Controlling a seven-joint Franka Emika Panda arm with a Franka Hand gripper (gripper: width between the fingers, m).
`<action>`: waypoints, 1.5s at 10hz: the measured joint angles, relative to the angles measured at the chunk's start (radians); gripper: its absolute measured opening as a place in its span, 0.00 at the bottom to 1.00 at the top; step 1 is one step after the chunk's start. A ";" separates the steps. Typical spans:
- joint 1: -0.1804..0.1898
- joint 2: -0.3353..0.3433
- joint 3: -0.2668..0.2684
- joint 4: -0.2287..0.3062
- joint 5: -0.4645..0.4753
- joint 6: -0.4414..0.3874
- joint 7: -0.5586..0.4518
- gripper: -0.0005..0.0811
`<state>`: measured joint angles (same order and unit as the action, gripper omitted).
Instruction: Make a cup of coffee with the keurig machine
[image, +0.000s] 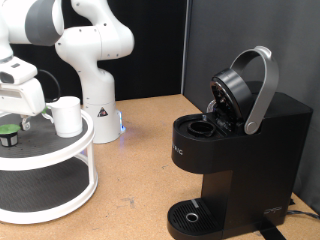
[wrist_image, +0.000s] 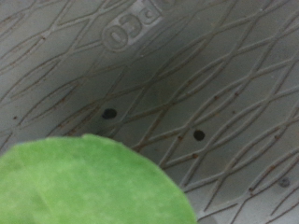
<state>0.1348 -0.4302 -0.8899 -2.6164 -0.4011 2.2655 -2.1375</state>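
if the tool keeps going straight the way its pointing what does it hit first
Most likely the small dark pod with its green top, which fills the wrist view's lower part just ahead. The tool hangs right above it on the round shelf's grey mat; exact depth is unclear.

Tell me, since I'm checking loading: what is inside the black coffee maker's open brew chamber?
The boxy black coffee maker has its lid raised; its round chamber looks dark and empty, though its bottom is hidden.

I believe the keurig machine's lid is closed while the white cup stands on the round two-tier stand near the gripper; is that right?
Not quite: the exterior view shows the keurig machine with its lid raised and the pod chamber exposed. The rest holds: the cup stands on the two-tier stand near the gripper.
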 joint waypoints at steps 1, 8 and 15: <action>0.000 0.010 -0.003 -0.002 0.000 0.012 0.000 0.99; 0.000 0.067 -0.016 -0.003 0.004 0.055 -0.002 0.99; 0.000 0.063 -0.018 0.004 0.029 0.052 -0.006 0.58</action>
<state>0.1353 -0.3670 -0.9078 -2.6122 -0.3720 2.3174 -2.1431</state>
